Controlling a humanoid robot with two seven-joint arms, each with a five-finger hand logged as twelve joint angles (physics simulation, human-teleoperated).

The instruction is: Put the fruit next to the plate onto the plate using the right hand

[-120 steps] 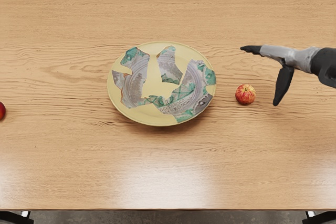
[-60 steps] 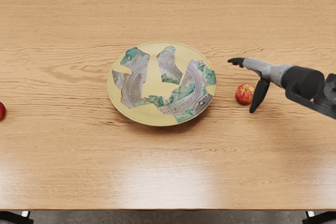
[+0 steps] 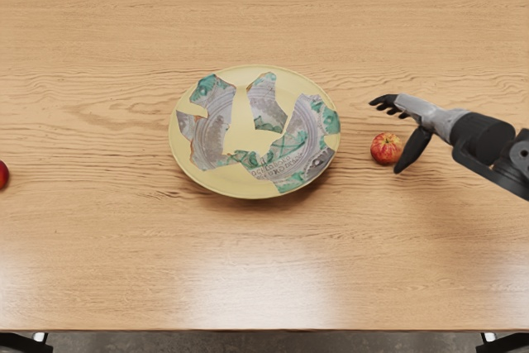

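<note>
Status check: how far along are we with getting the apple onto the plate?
Done: only the approach; the right hand hovers open just beside the apple. In hand: nothing; the apple sits on the table, right of the plate, ungrasped. Left: close on it, lift, carry it over and set it on the plate.

Wooden bench (image 3: 264,270), pale brown with grain running lengthwise, viewed from above at a slant. A round yellow plate (image 3: 248,126) with grey-green patterning lies near its centre. A small red apple (image 3: 385,148) rests just to the plate's right, apart from the rim. A second red fruit (image 3: 2,174) lies at the far left, cut by the picture's edge.
</note>
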